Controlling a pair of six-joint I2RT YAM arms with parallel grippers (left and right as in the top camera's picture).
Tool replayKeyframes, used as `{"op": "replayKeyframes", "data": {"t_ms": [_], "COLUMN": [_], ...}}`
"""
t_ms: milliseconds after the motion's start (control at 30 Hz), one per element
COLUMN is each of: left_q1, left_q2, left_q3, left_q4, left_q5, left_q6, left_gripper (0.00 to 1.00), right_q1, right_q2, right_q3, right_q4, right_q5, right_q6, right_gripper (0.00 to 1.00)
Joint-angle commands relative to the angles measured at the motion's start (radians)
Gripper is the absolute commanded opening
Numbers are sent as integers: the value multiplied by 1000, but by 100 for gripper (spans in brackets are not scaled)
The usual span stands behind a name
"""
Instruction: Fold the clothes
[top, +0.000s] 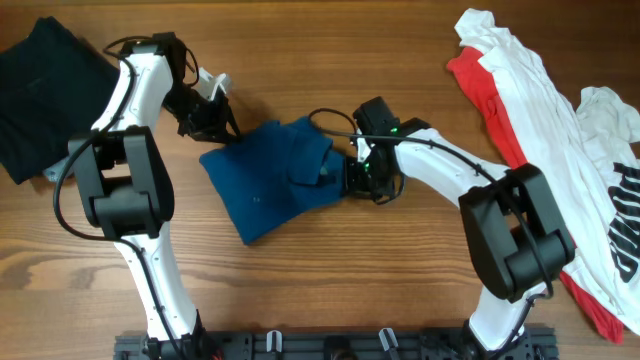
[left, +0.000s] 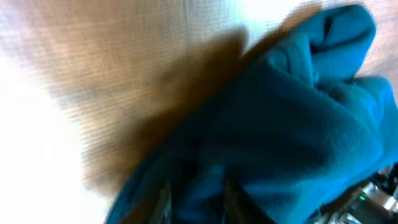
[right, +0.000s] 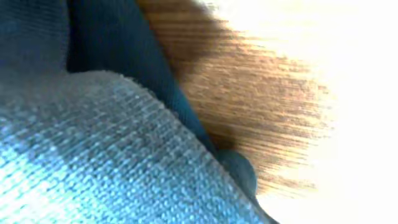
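Note:
The deep-blue polo shirt (top: 275, 185) lies partly folded in the middle of the table, with a flap folded over its upper right. My left gripper (top: 218, 128) is at its far-left corner. In the left wrist view its fingers (left: 198, 202) are close together above the blue cloth (left: 292, 124). My right gripper (top: 352, 178) is at the shirt's right edge. In the right wrist view blue knit (right: 93, 149) is bunched right up against the camera and hides the fingers. White T-shirts (top: 560, 110) and a red T-shirt (top: 480, 85) lie in a heap at the right.
A black garment (top: 45, 90) lies folded at the far left corner. The heap of white and red shirts runs along the right edge down to the front. Bare wood (top: 330, 270) shows in front of the blue shirt. The arm bases stand at the front edge.

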Motion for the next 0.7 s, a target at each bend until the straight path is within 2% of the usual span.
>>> {"op": "replayKeyframes", "data": {"t_ms": [0, 167, 333, 433, 600, 667], "left_q1": [-18, -55, -80, -73, -28, -6], "left_q2": [16, 16, 16, 15, 7, 2], "left_q3": [-3, -27, -53, -53, -39, -13], "left_q4": [-85, -178, -201, -177, -100, -85], "left_q5": [-5, 10, 9, -32, -230, -230], "left_q6": [-33, -33, -33, -60, -224, -242], "left_gripper": [21, 17, 11, 10, 14, 15], "right_q1": [9, 7, 6, 7, 7, 7], "right_q2": [2, 2, 2, 2, 2, 2], "right_q3": [-5, -5, -5, -5, -5, -5], "right_q4": [42, 203, 343, 337, 303, 291], "right_q5": [35, 35, 62, 88, 99, 99], "right_q6": [-26, -35, -75, -92, -113, -113], "right_gripper": [24, 25, 26, 27, 27, 28]}}
